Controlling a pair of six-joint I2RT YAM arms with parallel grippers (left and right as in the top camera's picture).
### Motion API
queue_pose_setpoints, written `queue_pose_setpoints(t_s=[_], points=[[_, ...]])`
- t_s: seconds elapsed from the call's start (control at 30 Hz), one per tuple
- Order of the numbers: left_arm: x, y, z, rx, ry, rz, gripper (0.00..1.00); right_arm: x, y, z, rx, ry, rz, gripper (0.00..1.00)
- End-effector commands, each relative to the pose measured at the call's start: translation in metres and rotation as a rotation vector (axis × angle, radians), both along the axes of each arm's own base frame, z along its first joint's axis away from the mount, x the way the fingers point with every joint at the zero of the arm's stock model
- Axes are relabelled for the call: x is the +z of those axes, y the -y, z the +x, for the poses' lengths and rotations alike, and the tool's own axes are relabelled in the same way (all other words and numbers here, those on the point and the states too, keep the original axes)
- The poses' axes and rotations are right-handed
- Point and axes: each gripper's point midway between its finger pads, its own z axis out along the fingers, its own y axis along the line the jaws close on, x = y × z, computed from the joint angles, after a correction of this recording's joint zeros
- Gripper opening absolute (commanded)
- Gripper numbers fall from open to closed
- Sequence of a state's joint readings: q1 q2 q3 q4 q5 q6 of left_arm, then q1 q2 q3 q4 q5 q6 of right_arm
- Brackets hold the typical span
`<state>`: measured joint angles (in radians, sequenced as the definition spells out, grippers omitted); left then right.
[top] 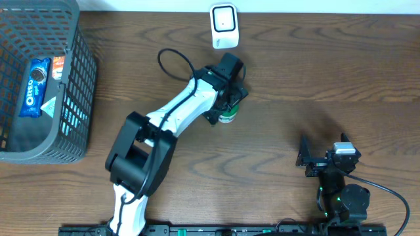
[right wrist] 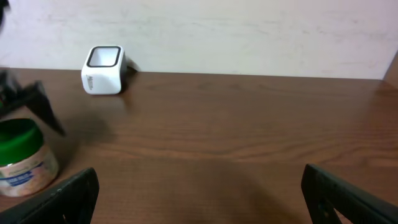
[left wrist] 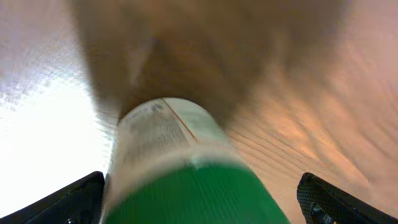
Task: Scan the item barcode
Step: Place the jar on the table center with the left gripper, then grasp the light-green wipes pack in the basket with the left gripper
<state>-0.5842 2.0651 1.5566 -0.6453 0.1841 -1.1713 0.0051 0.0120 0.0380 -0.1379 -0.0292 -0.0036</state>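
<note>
The left gripper (left wrist: 202, 183) hangs over a green-lidded jar (top: 227, 118) on a wooden table (top: 328, 78). Its jaws are spread wide to either side of the jar and not clamped on it. The wrist camera shows a clear gap between the jar and one jaw, while the other sits just beside the label. The jar stands upright on the tabletop directly beneath the gripper, lid uppermost, with small print blurred on its pale label. A white scanner (top: 224, 26) sits on the table a little way beyond the gripper's tips, apart from the jar, its dark window facing up. A grey plastic basket (top: 75, 98) holding a blue cookie pack (top: 34, 87) stands well off to the arm's left. The right gripper (right wrist: 199, 196) is raised near the table's front edge, its jaws wide apart with nothing between them. From there, the jar is ahead and to the left, and the scanner is farther back on the same side.
</note>
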Motion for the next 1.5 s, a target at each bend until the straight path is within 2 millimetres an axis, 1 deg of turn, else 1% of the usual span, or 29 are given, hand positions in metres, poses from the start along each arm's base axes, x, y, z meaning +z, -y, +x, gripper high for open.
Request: queue_pose_setpoints(t_s=[0.0,0.07,0.1,0.13,0.17,0.2,0.23,0.27,0.3,0.37,0.43,0.5,0.53,0.6,0.7,0.73,0.8,0.83,0.87,0.97,1.0,1.03,1.2,1.23,1.27,1.3,1.37,1.47], points=[[0.125,-0.001,0.024,-0.259,0.365,-0.007,0.98,0.0,-0.001,0.0,0.004,0.002,0.006,0.99],[0.166,-0.022,0.022,-0.316,0.476,0.064,0.98,0.0,-0.001,0.0,0.004,0.002,0.006,0.99],[0.187,-0.038,0.019,-0.34,0.527,0.119,0.98,0.0,-0.001,0.0,0.004,0.002,0.006,0.99],[0.21,-0.061,0.015,-0.34,0.578,0.192,0.98,0.0,-0.001,0.0,0.004,0.002,0.006,0.99],[0.225,-0.078,0.012,-0.324,0.606,0.241,0.98,0.0,-0.001,0.0,0.004,0.002,0.006,0.99],[0.245,-0.106,0.006,-0.287,0.64,0.31,0.98,0.0,-0.001,0.0,0.004,0.002,0.006,0.99],[0.277,-0.155,-0.005,-0.2,0.692,0.404,0.98,0.0,-0.001,0.0,0.003,0.002,0.006,0.99],[0.293,-0.181,-0.013,-0.159,0.717,0.444,0.98,0.0,-0.001,0.0,0.004,0.002,0.006,0.99],[0.306,-0.203,-0.02,-0.122,0.736,0.472,0.98,0.0,-0.001,0.0,0.004,0.002,0.006,0.99],[0.329,-0.251,-0.034,-0.038,0.768,0.534,0.98,0.0,-0.001,0.0,0.004,0.002,0.006,0.99],[0.342,-0.295,-0.049,0.072,0.77,0.588,0.98,0.0,-0.001,0.0,0.004,0.002,0.006,0.99],[0.349,-0.34,-0.066,0.205,0.747,0.64,0.98,0.0,-0.001,0.0,0.004,0.002,0.006,0.99],[0.35,-0.357,-0.073,0.255,0.73,0.659,0.98,0.0,-0.001,0.0,0.004,0.002,0.006,0.99],[0.347,-0.383,-0.083,0.332,0.69,0.682,0.98,0.0,-0.001,0.0,0.003,0.002,0.006,0.99],[0.328,-0.416,-0.088,0.411,0.608,0.691,0.98,0.0,-0.001,0.0,0.003,0.002,0.006,0.99],[0.313,-0.436,-0.087,0.452,0.546,0.696,0.98,0.0,-0.001,0.0,0.004,0.002,0.006,0.99],[0.291,-0.458,-0.08,0.484,0.468,0.677,0.98,0.0,-0.001,0.0,0.004,0.002,0.006,0.99],[0.28,-0.465,-0.075,0.476,0.442,0.658,0.98,0.0,-0.001,0.0,0.004,0.002,0.006,0.99],[0.256,-0.475,-0.063,0.424,0.393,0.61,0.98,0.0,-0.001,0.0,0.003,0.002,0.006,0.99],[0.215,-0.492,-0.05,0.381,0.294,0.561,0.98,0.0,-0.001,0.0,0.003,0.002,0.006,0.99],[0.185,-0.503,-0.045,0.361,0.215,0.541,0.98,0.0,-0.001,0.0,0.003,0.002,0.006,0.99],[0.165,-0.508,-0.043,0.357,0.164,0.521,0.98,0.0,-0.001,0.0,0.003,0.002,0.006,0.99],[0.074,-0.509,-0.042,0.298,-0.078,0.41,0.98,0.0,-0.001,0.0,0.003,0.002,0.006,0.99],[0.044,-0.508,-0.042,0.282,-0.148,0.376,0.98,0.0,-0.001,0.0,0.004,0.002,0.006,0.99],[0.031,-0.508,-0.042,0.276,-0.176,0.363,0.98,0.0,-0.001,0.0,0.003,0.002,0.006,0.99],[0.009,-0.507,-0.043,0.257,-0.22,0.34,0.98,0.0,-0.001,0.0,0.004,0.002,0.006,0.99],[-0.014,-0.497,-0.038,0.192,-0.225,0.266,0.98,0.0,-0.001,0.0,0.003,0.002,0.006,0.99],[-0.036,-0.486,-0.032,0.153,-0.223,0.186,0.98,0.0,-0.001,0.0,0.004,0.002,0.006,0.99]])
